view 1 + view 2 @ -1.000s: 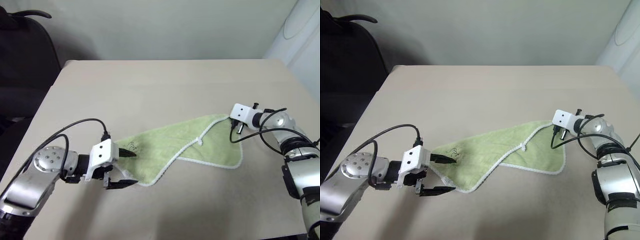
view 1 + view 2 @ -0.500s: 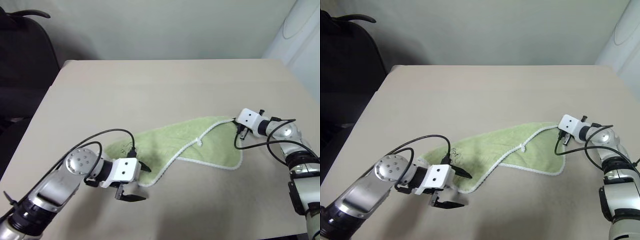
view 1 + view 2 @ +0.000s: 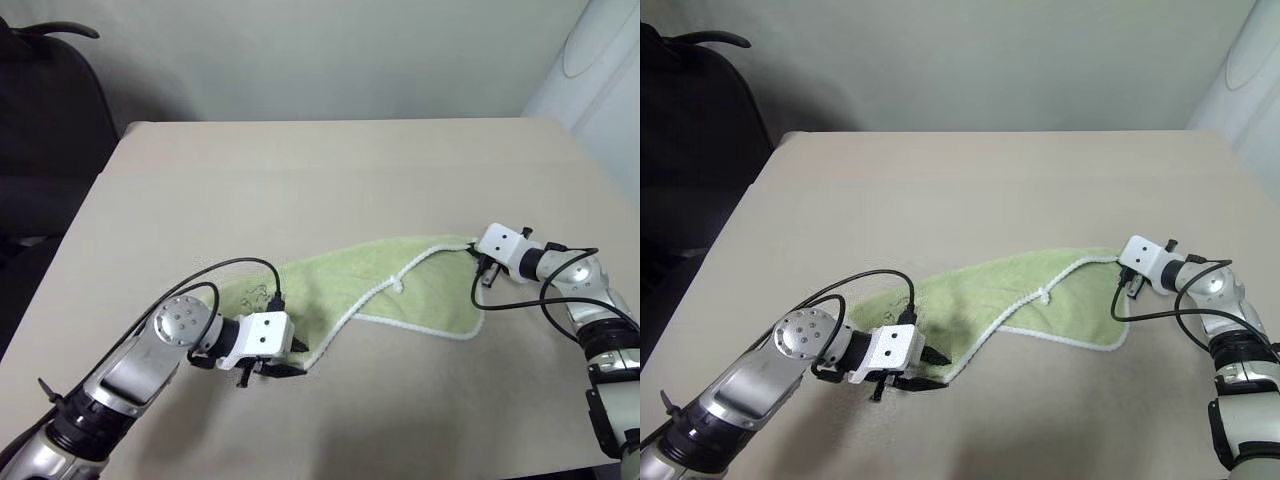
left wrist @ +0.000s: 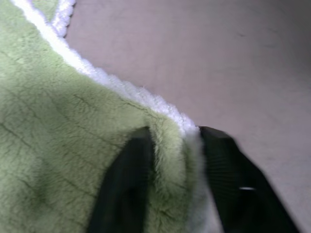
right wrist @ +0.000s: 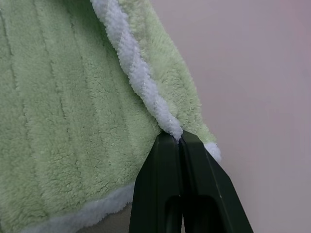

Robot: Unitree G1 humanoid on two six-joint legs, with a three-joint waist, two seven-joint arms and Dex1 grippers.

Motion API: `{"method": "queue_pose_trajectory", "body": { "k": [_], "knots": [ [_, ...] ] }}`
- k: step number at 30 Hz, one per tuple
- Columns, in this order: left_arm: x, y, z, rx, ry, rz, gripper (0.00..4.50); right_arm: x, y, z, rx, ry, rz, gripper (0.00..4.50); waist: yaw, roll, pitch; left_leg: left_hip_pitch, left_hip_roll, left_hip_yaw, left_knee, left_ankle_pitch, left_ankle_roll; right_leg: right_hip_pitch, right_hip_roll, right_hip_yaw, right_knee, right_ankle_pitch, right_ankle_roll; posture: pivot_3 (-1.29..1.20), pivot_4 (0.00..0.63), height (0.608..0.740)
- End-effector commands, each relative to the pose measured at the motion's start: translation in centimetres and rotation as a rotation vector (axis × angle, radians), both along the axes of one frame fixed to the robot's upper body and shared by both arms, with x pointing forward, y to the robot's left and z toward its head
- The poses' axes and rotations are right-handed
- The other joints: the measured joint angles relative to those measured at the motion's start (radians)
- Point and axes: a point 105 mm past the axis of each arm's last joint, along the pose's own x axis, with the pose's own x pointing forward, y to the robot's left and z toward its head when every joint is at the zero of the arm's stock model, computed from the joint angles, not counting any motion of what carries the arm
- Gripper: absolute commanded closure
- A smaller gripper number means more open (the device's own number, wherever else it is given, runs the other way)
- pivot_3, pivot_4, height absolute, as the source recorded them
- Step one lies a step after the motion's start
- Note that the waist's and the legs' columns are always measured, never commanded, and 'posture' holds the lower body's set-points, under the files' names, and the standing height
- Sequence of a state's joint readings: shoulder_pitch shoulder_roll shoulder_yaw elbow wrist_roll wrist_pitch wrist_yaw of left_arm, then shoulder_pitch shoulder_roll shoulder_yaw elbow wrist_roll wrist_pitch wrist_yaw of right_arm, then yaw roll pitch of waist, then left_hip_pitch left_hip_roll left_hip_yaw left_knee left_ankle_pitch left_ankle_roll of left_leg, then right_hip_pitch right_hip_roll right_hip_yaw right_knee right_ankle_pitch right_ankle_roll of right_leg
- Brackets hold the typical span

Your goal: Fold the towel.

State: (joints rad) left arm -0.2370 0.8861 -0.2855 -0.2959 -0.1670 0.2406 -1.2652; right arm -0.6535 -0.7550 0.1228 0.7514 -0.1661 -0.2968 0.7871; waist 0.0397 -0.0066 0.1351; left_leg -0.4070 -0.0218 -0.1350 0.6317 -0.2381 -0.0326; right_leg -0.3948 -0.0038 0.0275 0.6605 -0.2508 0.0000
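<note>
The light-green towel (image 3: 380,285) with white edging lies partly doubled over on the tan table (image 3: 330,170). A small white loop (image 3: 401,284) sits at its folded edge and a dark motif (image 3: 256,296) near its left end. My left gripper (image 3: 295,358) is at the towel's near left corner. In the left wrist view its two black fingers (image 4: 129,179) are closing around a ridge of green cloth (image 4: 73,136) and white edging. My right gripper (image 3: 477,255) is shut on the towel's far right corner; in the right wrist view (image 5: 179,138) its tips clamp the white edging.
A black chair (image 3: 50,120) stands off the table's back left corner. A white rounded object (image 3: 600,60) stands beyond the back right corner. Bare tabletop spreads behind the towel and along the front edge.
My left gripper moved right and down onto the towel's near corner and is closing on it. The right gripper drew slightly right, still holding its corner.
</note>
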Motion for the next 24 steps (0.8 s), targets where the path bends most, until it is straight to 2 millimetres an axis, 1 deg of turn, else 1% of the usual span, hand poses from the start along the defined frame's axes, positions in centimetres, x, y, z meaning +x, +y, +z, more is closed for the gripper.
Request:
{"method": "queue_pose_trajectory", "body": {
  "k": [1, 2, 6, 8, 12, 16, 18, 21, 24],
  "knots": [
    [-0.1, 0.4, 0.3, -0.011, 0.002, 0.003, 4.16, -0.1, -0.8, 1.1, 0.011, -0.033, -0.021, 4.5, 0.0, 0.0, 0.0, 0.0, 0.0, 0.0, 0.0, 0.0, 0.0, 0.0, 0.0, 0.0, 0.0, 0.0, 0.0, 0.0, 0.15, 0.74],
    [-0.2, 0.5, 0.4, -0.019, 0.008, 0.007, 4.48, -0.1, -0.8, 1.1, 0.011, -0.035, -0.024, 4.5, -0.001, 0.0, 0.0, 0.0, 0.0, 0.0, 0.0, 0.0, 0.0, 0.0, 0.0, 0.0, 0.0, 0.0, 0.0, 0.0, 0.15, 0.74],
    [-0.5, 1.0, 0.8, -0.05, 0.021, 0.044, 4.48, -0.1, -1.1, 1.3, 0.01, -0.042, -0.031, 4.5, -0.004, 0.0, 0.0, 0.0, 0.0, 0.0, 0.0, 0.0, 0.0, 0.0, 0.0, 0.0, 0.0, 0.0, 0.0, 0.0, 0.15, 0.74],
    [-0.2, 0.9, 1.6, -0.116, 0.026, 0.089, 4.48, -0.1, -1.2, 1.5, 0.01, -0.046, -0.032, 4.5, -0.004, 0.0, 0.0, 0.0, 0.0, 0.0, 0.0, 0.0, 0.0, 0.0, 0.0, 0.0, 0.0, 0.0, 0.0, 0.0, 0.15, 0.74],
    [1.4, 0.6, 5.5, -0.344, 0.04, 0.224, 4.48, 0.0, -1.6, 2.1, 0.005, -0.067, -0.041, 4.5, -0.002, 0.0, 0.0, -0.001, 0.0, 0.0, 0.001, 0.001, 0.001, 0.0, 0.0, 0.0, 0.0, 0.0, 0.0, 0.0, 0.15, 0.74],
    [3.2, 1.1, 10.3, -0.6, 0.018, 0.334, 4.48, 0.3, -1.8, 3.7, 0.021, -0.107, -0.037, 4.5, -0.003, 0.0, 0.0, -0.001, 0.0, 0.001, 0.001, 0.001, 0.0, 0.0, 0.0, 0.0, 0.001, 0.0, 0.0, 0.0, 0.15, 0.74],
    [4.2, 1.6, 12.5, -0.708, -0.018, 0.382, 4.48, 0.6, -2.0, 5.2, 0.019, -0.146, -0.044, 4.5, -0.003, 0.0, 0.0, -0.001, 0.0, 0.002, 0.001, 0.002, 0.0, 0.0, 0.0, 0.0, 0.002, 0.0, 0.0, 0.0, 0.15, 0.74],
    [6.4, 2.6, 15.7, -0.848, -0.077, 0.463, 4.48, 1.4, -2.1, 8.1, 0.04, -0.214, -0.052, 4.5, -0.004, 0.0, 0.0, 0.0, 0.0, 0.003, 0.001, 0.002, 0.0, 0.0, 0.0, 0.0, 0.002, 0.0, 0.0, 0.0, 0.15, 0.74],
    [9.0, 3.6, 19.3, -1.0, -0.137, 0.544, 4.48, 2.3, -2.6, 11.1, 0.029, -0.279, -0.079, 4.5, -0.001, 0.0, 0.0, 0.0, 0.0, 0.003, 0.001, 0.004, 0.0, 0.0, 0.0, 0.0, 0.002, 0.0, 0.0, 0.0, 0.15, 0.74]
  ]
}}
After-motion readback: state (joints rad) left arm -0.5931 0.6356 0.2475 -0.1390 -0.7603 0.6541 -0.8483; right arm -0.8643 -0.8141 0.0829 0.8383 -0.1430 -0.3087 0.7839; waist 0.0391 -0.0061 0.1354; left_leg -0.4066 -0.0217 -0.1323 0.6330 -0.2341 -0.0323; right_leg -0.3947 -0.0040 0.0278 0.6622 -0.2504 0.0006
